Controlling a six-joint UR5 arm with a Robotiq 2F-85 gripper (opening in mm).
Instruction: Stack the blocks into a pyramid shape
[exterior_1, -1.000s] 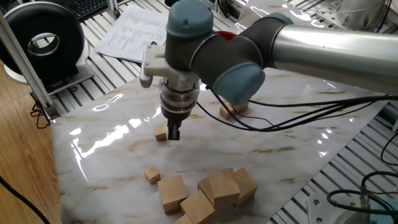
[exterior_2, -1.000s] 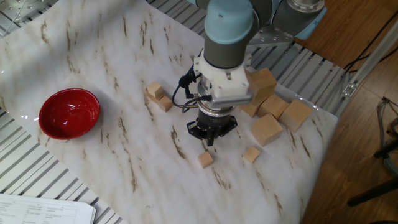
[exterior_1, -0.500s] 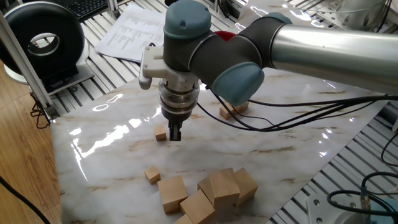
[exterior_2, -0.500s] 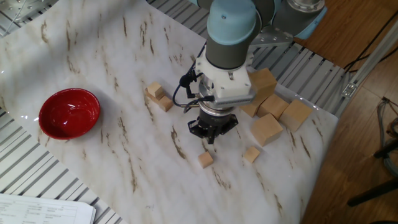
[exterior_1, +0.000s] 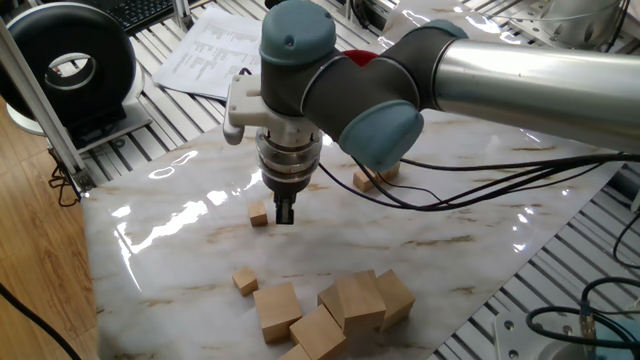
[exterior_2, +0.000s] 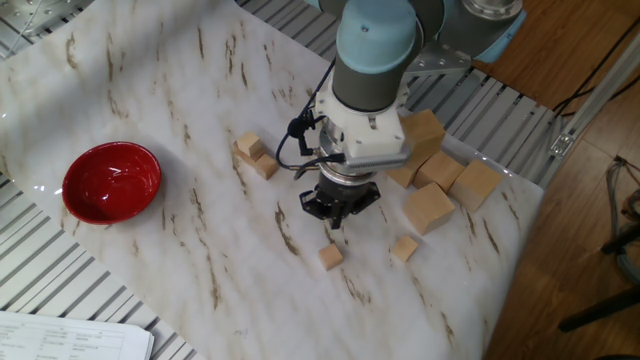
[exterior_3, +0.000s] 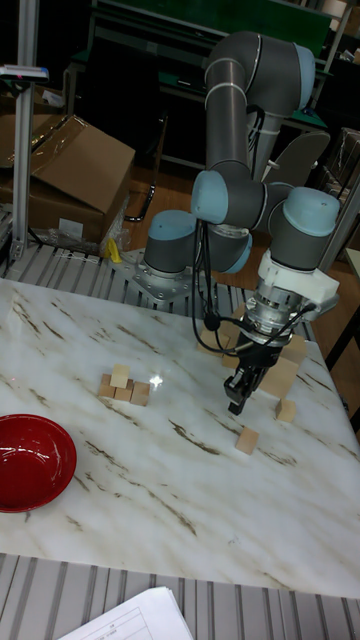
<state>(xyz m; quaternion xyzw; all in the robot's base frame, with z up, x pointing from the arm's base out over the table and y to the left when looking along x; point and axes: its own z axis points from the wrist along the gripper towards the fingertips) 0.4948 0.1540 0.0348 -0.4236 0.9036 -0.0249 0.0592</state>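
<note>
My gripper (exterior_1: 284, 213) hangs just above the marble, its dark fingers shut with nothing between them. One small tan block (exterior_1: 259, 215) lies right beside it; it shows below the gripper (exterior_2: 337, 222) in the other fixed view, as the block (exterior_2: 330, 257). A second loose block (exterior_1: 245, 280) (exterior_2: 404, 248) lies nearer the big cubes. A small cluster of blocks (exterior_3: 123, 386) (exterior_2: 255, 156), one sitting on top of the others, stands further off. In the tall view the gripper (exterior_3: 238, 402) is up and left of the near block (exterior_3: 246, 440).
Several much larger wooden cubes (exterior_1: 340, 300) (exterior_2: 432, 190) are heaped at the table edge close to the arm. A red bowl (exterior_2: 111, 181) (exterior_3: 30, 460) sits at the far side. Black cables trail from the wrist. Papers (exterior_1: 215, 50) lie beyond the marble slab.
The gripper has kept its height and shifted a little along the table. The blocks have not moved.
</note>
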